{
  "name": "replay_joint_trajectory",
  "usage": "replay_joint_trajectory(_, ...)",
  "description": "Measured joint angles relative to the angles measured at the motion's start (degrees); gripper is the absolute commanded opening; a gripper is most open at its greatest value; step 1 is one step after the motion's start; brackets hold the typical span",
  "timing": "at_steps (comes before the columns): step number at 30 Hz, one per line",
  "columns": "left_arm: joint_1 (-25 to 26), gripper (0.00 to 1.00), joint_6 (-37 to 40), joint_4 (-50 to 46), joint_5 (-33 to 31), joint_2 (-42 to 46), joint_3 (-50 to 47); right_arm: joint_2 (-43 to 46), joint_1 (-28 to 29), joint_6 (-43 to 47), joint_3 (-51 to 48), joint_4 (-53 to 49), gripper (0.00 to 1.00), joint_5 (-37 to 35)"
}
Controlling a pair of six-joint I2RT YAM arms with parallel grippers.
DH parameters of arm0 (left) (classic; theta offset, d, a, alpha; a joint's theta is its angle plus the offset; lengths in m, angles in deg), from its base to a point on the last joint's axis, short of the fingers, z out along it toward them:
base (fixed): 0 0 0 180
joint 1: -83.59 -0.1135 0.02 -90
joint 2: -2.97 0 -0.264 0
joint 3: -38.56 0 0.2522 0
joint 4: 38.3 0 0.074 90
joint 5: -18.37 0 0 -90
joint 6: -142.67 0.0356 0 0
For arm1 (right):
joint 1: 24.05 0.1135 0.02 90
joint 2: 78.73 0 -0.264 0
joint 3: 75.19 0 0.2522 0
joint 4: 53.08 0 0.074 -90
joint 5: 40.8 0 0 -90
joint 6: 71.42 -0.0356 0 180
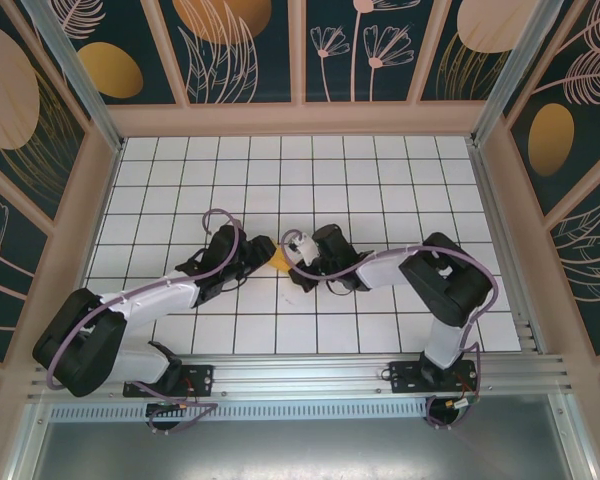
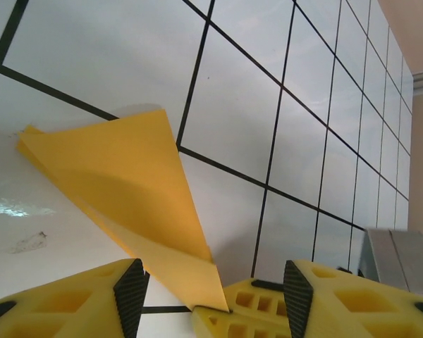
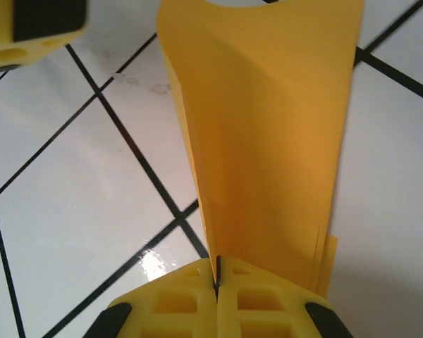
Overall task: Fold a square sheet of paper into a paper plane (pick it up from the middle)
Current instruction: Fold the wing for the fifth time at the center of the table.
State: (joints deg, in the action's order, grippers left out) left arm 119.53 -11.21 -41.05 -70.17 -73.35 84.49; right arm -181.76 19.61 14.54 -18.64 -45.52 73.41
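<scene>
Folded paper (image 3: 268, 127) at mid-table (image 1: 380, 170) — right end effector (image 3: 216, 282) clamped on one end. Left end effector (image 2: 213, 299) apart — nothing sits between its fingers (image 2: 130, 292).

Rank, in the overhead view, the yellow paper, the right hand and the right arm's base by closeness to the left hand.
1. The folded paper, just right of the left hand.
2. The right hand, clamped on the paper's far side.
3. The right arm's base, at the table's near right edge.
</scene>
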Motion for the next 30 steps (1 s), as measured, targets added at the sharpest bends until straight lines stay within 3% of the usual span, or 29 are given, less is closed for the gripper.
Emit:
replay_joint_trajectory(5,0.00,0.47,0.68,2.29,1.75,0.24,-0.70,-3.93,-4.61,-7.58,1.77,0.79,0.02,9.81)
replay_joint_trajectory(13,0.00,0.44,0.85,6.32,6.08,-2.91,-0.76,-6.25,-7.26,-14.47,2.97,2.05,0.01,16.87)
replay_joint_trajectory(30,0.00,0.42,0.79,9.88,8.41,-8.81,0.13,-7.41,-7.41,-24.20,5.29,-0.17,0.00,20.70)
